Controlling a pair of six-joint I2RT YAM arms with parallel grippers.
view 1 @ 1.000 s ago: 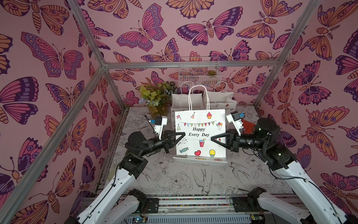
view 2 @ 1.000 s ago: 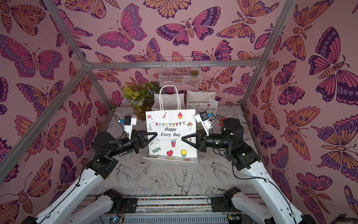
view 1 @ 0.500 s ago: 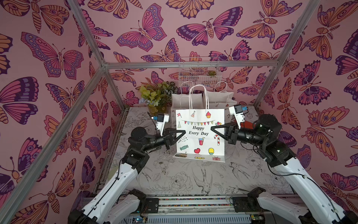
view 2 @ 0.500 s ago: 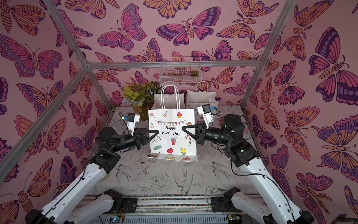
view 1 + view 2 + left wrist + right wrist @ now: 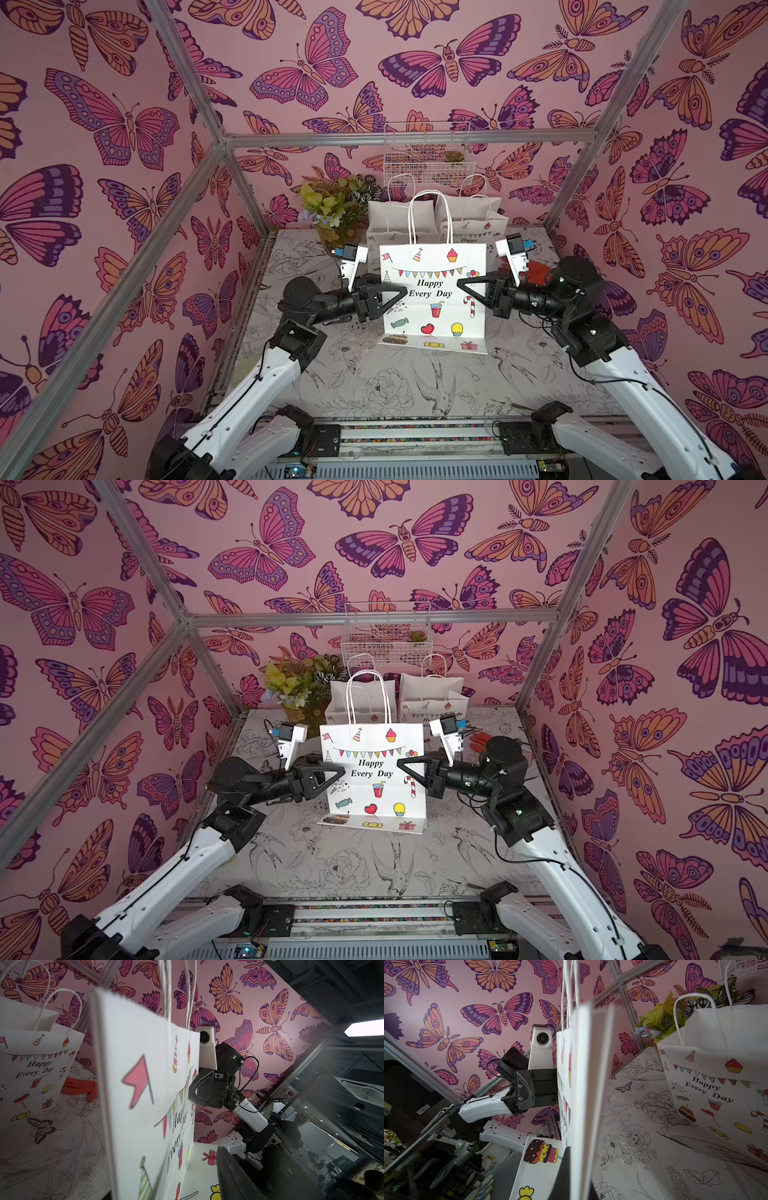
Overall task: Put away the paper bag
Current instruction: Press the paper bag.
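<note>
The paper bag [image 5: 432,299] was held upright in the air above mid-desk [image 5: 374,386], handles up, just in front of two more bags [image 5: 399,220] by the back wall. The right claw [image 5: 458,284] was clamped on the bag's right edge. The left claw [image 5: 404,290] sat at the left edge, jaws apart, one finger [image 5: 232,1178] clear of the paper.

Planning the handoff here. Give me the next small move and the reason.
Probably close the left gripper on the paper bag again: its jaws stand open at one edge, while the right gripper is shut on the opposite edge and is holding it up alone.
</note>
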